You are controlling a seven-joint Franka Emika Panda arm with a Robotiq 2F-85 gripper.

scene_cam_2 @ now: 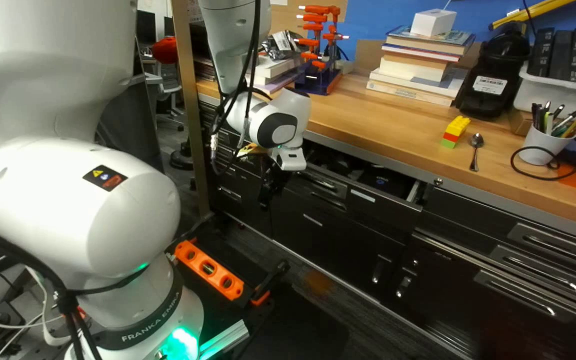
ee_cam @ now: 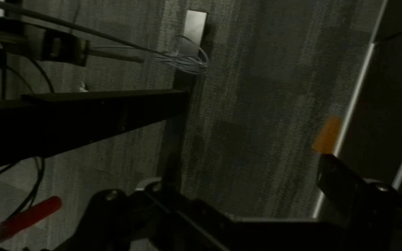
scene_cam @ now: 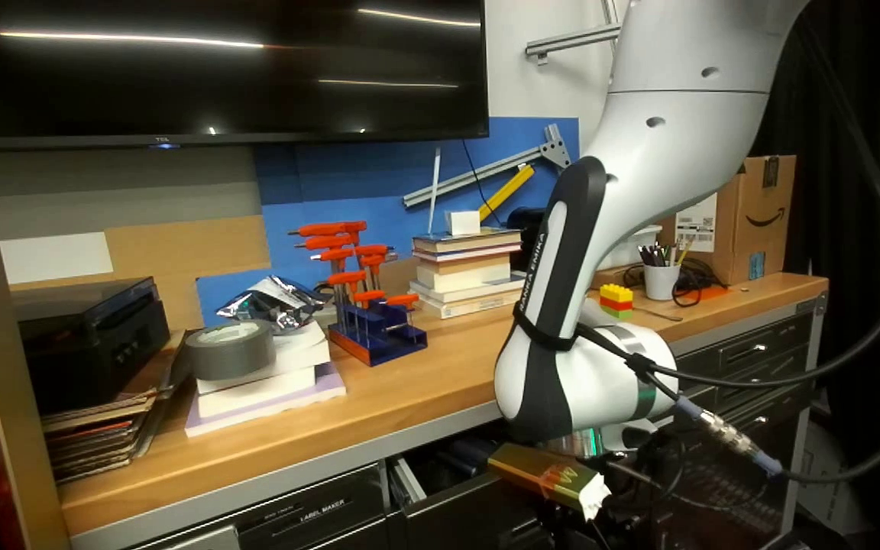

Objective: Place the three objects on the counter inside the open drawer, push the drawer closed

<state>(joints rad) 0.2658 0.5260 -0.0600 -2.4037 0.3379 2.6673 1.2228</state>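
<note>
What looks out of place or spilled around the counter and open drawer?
Nothing looks plainly spilled. One oddity: an orange patch on the floor at the foot of the cabinets; it stands out against the dark grey, though I can't tell what it is.

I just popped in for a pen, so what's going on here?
The Franka arm is handling nothing: its claw hangs open and empty in front of the drawer cabinets. The wide drawer under the wooden counter stands pulled out. A toy-brick stack sits on the counter near the pen cup.
</note>
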